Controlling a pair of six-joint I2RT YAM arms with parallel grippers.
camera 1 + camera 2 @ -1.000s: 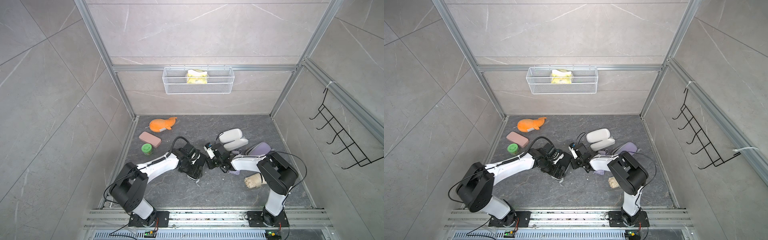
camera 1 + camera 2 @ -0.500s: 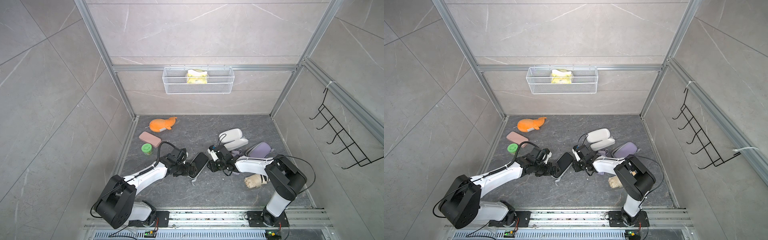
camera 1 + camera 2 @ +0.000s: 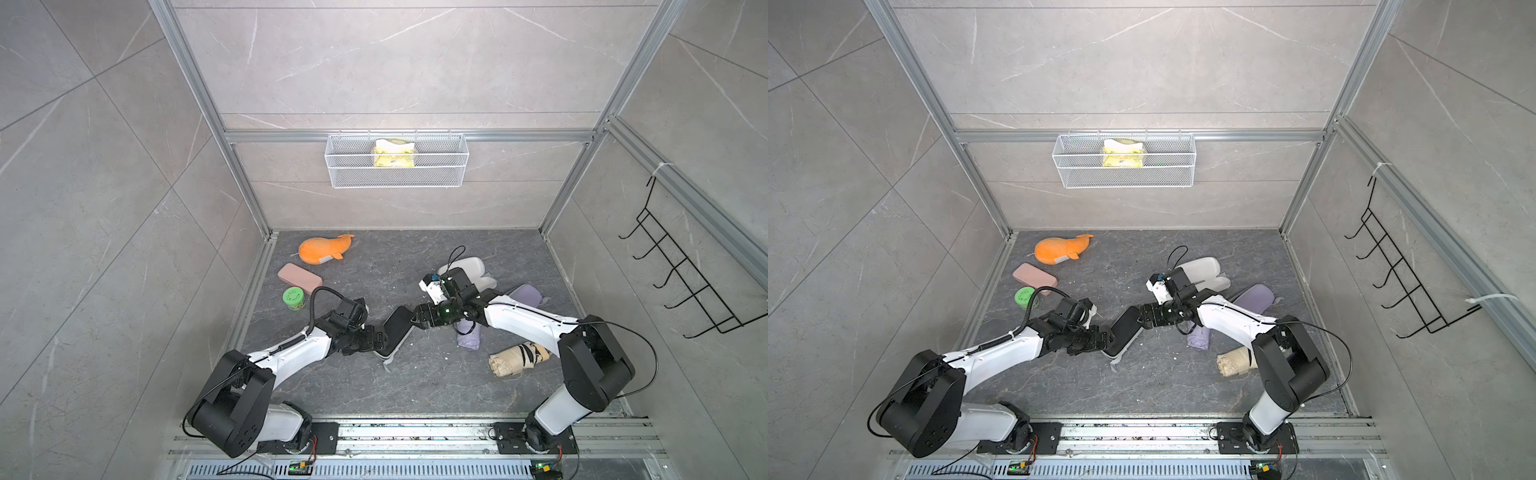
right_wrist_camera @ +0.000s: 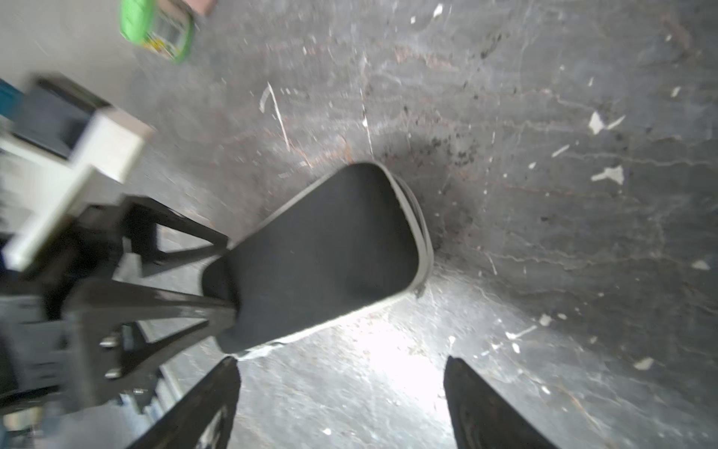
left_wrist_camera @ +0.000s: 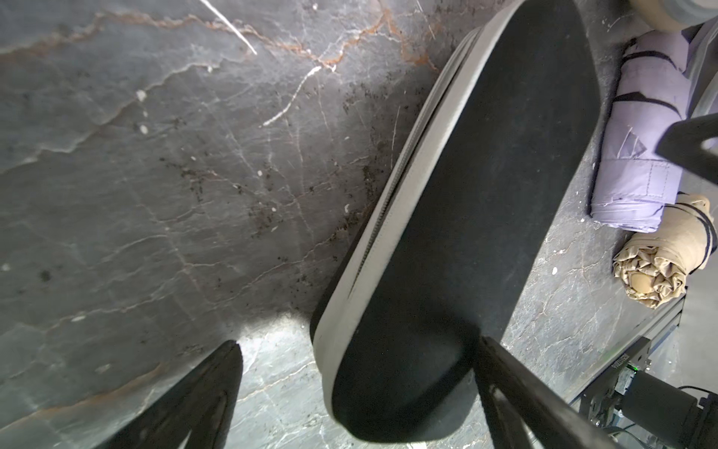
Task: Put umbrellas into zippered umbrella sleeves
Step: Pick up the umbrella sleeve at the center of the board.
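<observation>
A closed black sleeve (image 3: pixel 397 332) (image 3: pixel 1127 328) with grey zip edging lies on the floor between both arms. My left gripper (image 3: pixel 380 338) (image 5: pixel 359 344) is open, its fingers standing on either side of the sleeve's (image 5: pixel 466 194) near end. At the far end my right gripper (image 3: pixel 415 320) (image 4: pixel 340 361) is open, with bare floor between its fingers and the sleeve (image 4: pixel 322 252) just beyond. A lavender umbrella (image 3: pixel 469 336) (image 5: pixel 641 155) and a beige umbrella (image 3: pixel 515 359) (image 5: pixel 660 264) lie under the right arm. A cream sleeve (image 3: pixel 473 268) and a lavender sleeve (image 3: pixel 528 295) sit behind it.
An orange plush whale (image 3: pixel 324 249), a pink case (image 3: pixel 299 277) and a green-lidded jar (image 3: pixel 294 299) lie at the back left. A wire basket (image 3: pixel 397 166) hangs on the back wall, and a black hook rack (image 3: pixel 681 286) on the right wall.
My right gripper has gone from shut to open at the sleeve's far end. The left arm has dropped back toward the front left, which uncovers the black sleeve.
</observation>
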